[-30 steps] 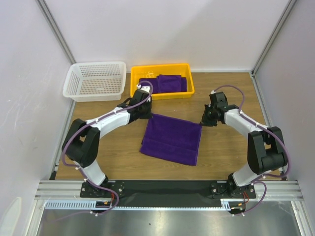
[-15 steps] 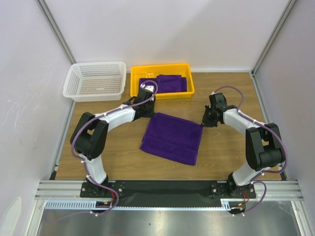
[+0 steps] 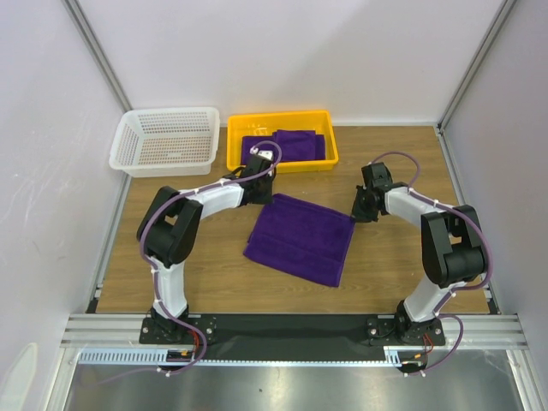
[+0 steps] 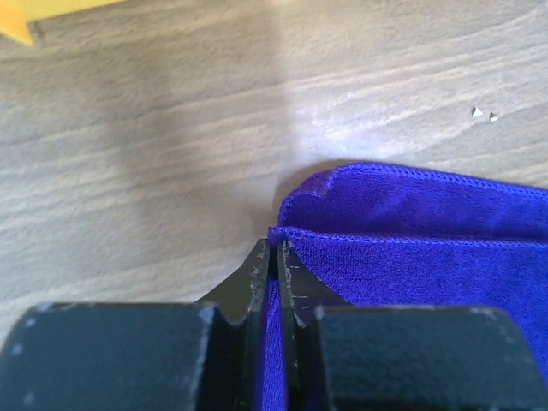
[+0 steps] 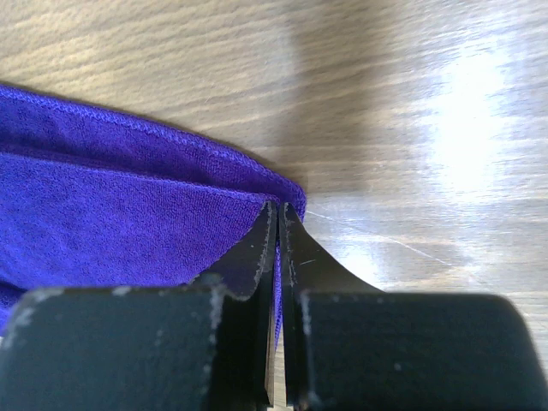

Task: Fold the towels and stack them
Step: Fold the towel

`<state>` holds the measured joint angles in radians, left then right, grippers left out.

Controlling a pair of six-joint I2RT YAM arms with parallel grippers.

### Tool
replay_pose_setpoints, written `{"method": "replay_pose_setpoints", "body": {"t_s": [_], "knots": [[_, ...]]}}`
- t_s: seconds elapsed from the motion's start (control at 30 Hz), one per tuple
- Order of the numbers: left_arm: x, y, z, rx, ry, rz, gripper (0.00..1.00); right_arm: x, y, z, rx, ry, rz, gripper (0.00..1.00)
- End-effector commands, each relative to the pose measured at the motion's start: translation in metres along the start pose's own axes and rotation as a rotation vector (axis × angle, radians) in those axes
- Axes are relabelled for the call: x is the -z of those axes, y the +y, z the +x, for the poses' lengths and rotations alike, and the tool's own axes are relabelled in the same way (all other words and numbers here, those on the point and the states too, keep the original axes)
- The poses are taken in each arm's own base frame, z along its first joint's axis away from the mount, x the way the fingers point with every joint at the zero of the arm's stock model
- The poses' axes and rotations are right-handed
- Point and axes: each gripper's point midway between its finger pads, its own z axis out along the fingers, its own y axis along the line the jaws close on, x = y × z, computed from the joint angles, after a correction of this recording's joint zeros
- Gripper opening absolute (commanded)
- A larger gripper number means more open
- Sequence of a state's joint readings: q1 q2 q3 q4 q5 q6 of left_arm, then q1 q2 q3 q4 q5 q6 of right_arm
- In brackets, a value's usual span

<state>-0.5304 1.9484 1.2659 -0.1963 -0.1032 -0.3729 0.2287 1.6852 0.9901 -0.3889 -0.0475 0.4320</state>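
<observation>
Purple terry, folded double, lies flat on the counter point(image 3: 171, 282) just in front of the tray point(image 3: 282, 115), on the side toward the arm bases: this towel point(image 3: 300, 241) is the one being worked. More towels point(image 3: 295, 144) sit folded inside the tray.

Its edge nearest the tray is its longer side and runs roughly along the tray's front wall, skewed so that the left corner lies closer to the tray than the right one. Each arm has one end of that edge. The left jaws are clenched on the left corner, with the hem pinched between the tips. The right jaws are clenched on the right corner in the same way. The wrist views show two layers at each corner, the lower one peeking out toward the tray. Whether either pinch takes in both layers I cannot tell.

From both jaws the whole cloth stretches away from the tray, toward the bases. Neither arm is better placed. The left arm point(image 3: 214, 199) reaches in beside the tray's front left corner, the right arm point(image 3: 411, 205) from well to the tray's right. Judging by this, the next fold would carry the held edge away from the tray and over the cloth, both corners travelling together to stay square.
</observation>
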Motion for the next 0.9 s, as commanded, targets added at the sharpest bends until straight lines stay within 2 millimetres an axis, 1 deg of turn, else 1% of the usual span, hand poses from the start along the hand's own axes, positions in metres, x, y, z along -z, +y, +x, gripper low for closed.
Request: {"method": "replay_pose_setpoints", "body": {"t_s": [0.0,0.03,0.1,0.13,0.17,0.27,0.33,0.37,0.4,0.43,0.5,0.53,0.57,0.63,0.77,0.8,0.87], "knots": [[-0.005,-0.002,-0.026,-0.027,-0.066,-0.013,0.11,0.005,-0.006,-0.019,0.003,-0.047,0.036,0.00],[-0.005,-0.002,-0.026,-0.032,-0.067,-0.015,0.18,0.005,-0.006,-0.019,0.005,-0.047,0.036,0.00],[-0.006,0.000,-0.028,-0.046,-0.076,-0.024,0.24,0.005,-0.005,-0.020,0.007,-0.049,0.028,0.00],[-0.006,0.002,-0.028,-0.051,-0.077,-0.031,0.31,0.005,-0.004,-0.021,0.004,-0.049,0.022,0.02],[-0.006,0.002,-0.029,-0.063,-0.080,-0.032,0.36,0.004,-0.003,-0.021,0.006,-0.047,0.019,0.04],[-0.007,0.003,-0.031,-0.092,-0.091,-0.029,0.41,0.003,-0.001,-0.022,0.007,-0.038,0.010,0.08],[-0.007,-0.001,-0.031,-0.105,-0.091,-0.006,0.46,0.003,0.000,-0.022,0.004,-0.031,0.010,0.13],[-0.007,-0.003,-0.030,-0.121,-0.089,0.010,0.48,0.003,-0.001,-0.020,-0.001,-0.022,0.012,0.14],[-0.008,-0.007,-0.034,-0.128,-0.099,0.030,0.50,0.004,0.000,-0.020,-0.006,-0.022,0.012,0.16],[-0.009,-0.014,-0.030,-0.137,-0.084,0.070,0.54,0.005,0.000,-0.019,-0.009,-0.020,0.012,0.21],[-0.012,-0.021,-0.030,-0.155,-0.084,0.109,0.56,0.008,0.002,-0.019,-0.018,-0.023,0.003,0.26],[-0.015,-0.023,-0.028,-0.159,-0.076,0.121,0.57,0.009,0.003,-0.019,-0.018,-0.026,0.001,0.30],[-0.015,-0.028,-0.028,-0.161,-0.075,0.151,0.57,0.010,0.003,-0.019,-0.021,-0.026,-0.001,0.32],[-0.018,-0.032,-0.027,-0.164,-0.070,0.174,0.58,0.012,0.003,-0.019,-0.025,-0.027,-0.002,0.36],[-0.026,-0.039,-0.029,-0.176,-0.070,0.205,0.58,0.010,0.001,-0.015,-0.032,-0.013,0.002,0.37],[-0.028,-0.039,-0.029,-0.175,-0.068,0.205,0.58,0.008,-0.001,-0.011,-0.033,-0.005,0.003,0.37],[-0.032,-0.040,-0.029,-0.175,-0.062,0.205,0.56,0.007,0.000,-0.011,-0.035,-0.010,-0.002,0.37]]}}
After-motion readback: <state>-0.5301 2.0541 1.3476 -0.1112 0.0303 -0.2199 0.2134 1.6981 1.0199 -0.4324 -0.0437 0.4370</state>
